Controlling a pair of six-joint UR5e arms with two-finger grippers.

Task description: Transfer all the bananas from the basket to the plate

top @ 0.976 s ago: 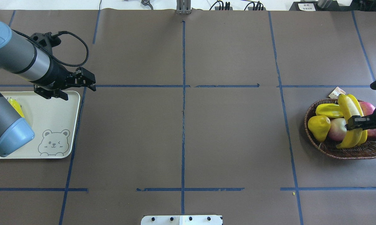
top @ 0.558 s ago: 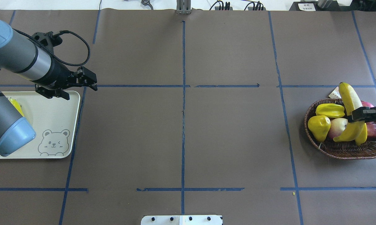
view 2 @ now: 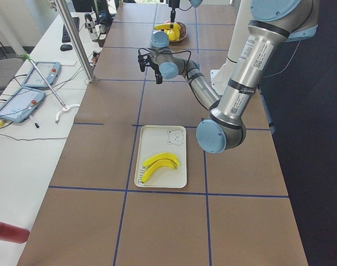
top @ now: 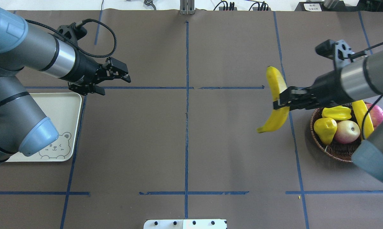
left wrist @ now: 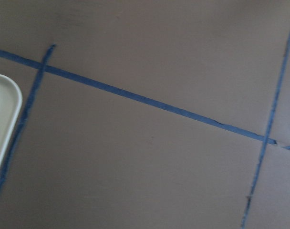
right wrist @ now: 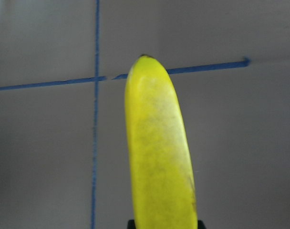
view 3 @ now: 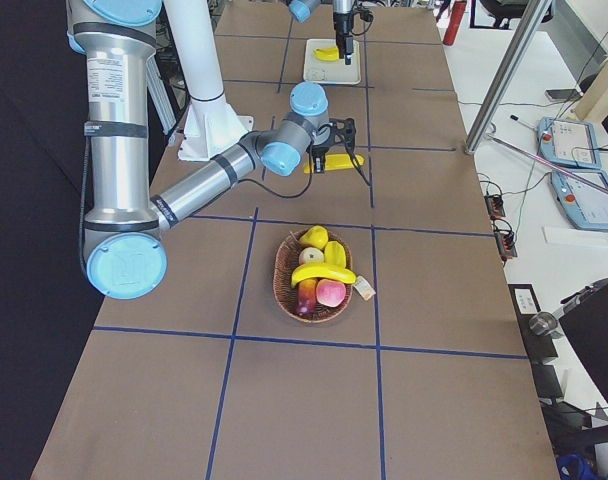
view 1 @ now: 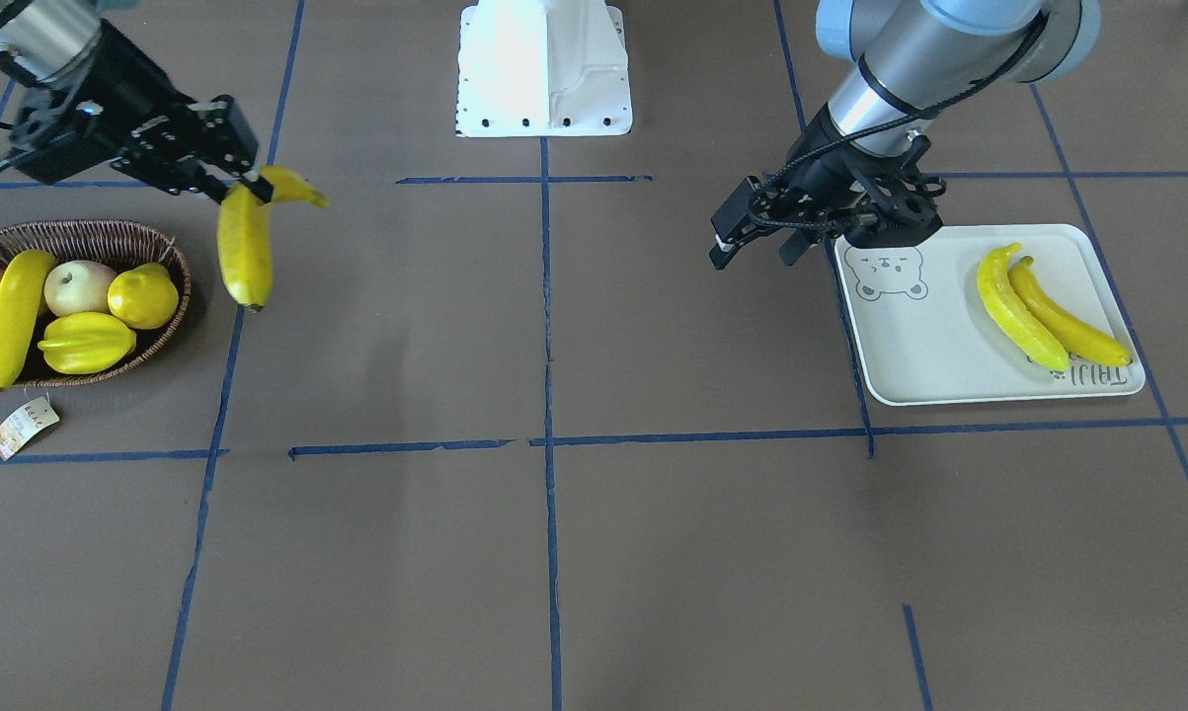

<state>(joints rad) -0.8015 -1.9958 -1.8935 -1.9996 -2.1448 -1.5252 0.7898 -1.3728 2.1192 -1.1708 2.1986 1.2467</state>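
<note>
Grips one banana [top: 274, 82] in the right jaws, aloft over the desk [top: 236, 152], just beside the basket [top: 334, 149]. Holds the left jaws spread and empty near a corner of the plate [view 1: 939, 346]. On the plate, two bananas [view 1: 1013, 306] beside a bear drawing [view 1: 885, 274] and grey lettering [view 1: 1097, 375], unreadable.

table [top: 236, 143] was covered in brown paper, gridded with blue tape [top: 186, 127] | white bench [view 2: 13, 166] ran alongside it, carrying two pendants [view 2: 21, 104], a keyboard [view 2: 67, 33] and a mouse [view 2: 65, 47] | metal pole [view 2: 74, 39] stood at the bench edge | floor [view 2: 318, 166] was dark | light was even, shadows soft
</note>
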